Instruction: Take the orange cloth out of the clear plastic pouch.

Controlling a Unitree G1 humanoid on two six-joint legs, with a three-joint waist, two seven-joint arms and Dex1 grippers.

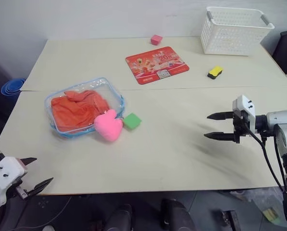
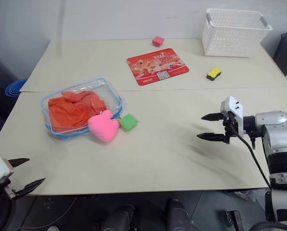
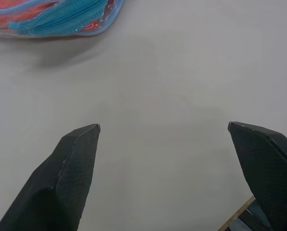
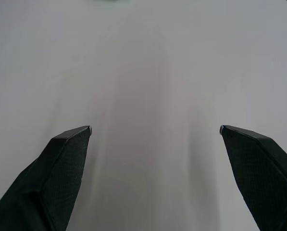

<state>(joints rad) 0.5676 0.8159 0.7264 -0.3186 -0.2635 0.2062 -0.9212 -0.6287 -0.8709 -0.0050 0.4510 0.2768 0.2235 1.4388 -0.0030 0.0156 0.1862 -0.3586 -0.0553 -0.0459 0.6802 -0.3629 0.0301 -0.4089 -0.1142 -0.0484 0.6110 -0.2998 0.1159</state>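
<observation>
The table (image 1: pixel 181 144) carries everything, and nothing on it is held: this looks like the very start, the approach not yet made.

Taking the table as a clock face seen from the robot, the basket (image 1: pixel 234 31) stands at about 1 o'clock, near the far right corner. The red mat (image 1: pixel 156 65) lies flat near 12. The pouch (image 1: pixel 83 107) lies at about 9, on the left half, and the cloth (image 1: pixel 78 108) is bunched inside it, wholly within the blue trim. A pink plush heart (image 1: pixel 108 125) rests against the pouch's near right corner, with a green block (image 1: pixel 132 121) just beside the heart. A yellow sponge (image 1: pixel 215 72) sits at about 2, and a small pink cube (image 1: pixel 156 39) at 12 by the far edge.

The right gripper (image 1: pixel 220 126) hovers at about 4 o'clock, jaws spread wide and empty, well apart from the pouch. The left gripper (image 1: pixel 35 173) hangs at 8 o'clock over the near left corner, also wide and empty, nearer to the pouch.

The next move, as I judge it, calls for one gripper to pin the pouch while the other reaches into its mouth for a fold of cloth. Whether the zipper stands open I cannot tell.
</observation>
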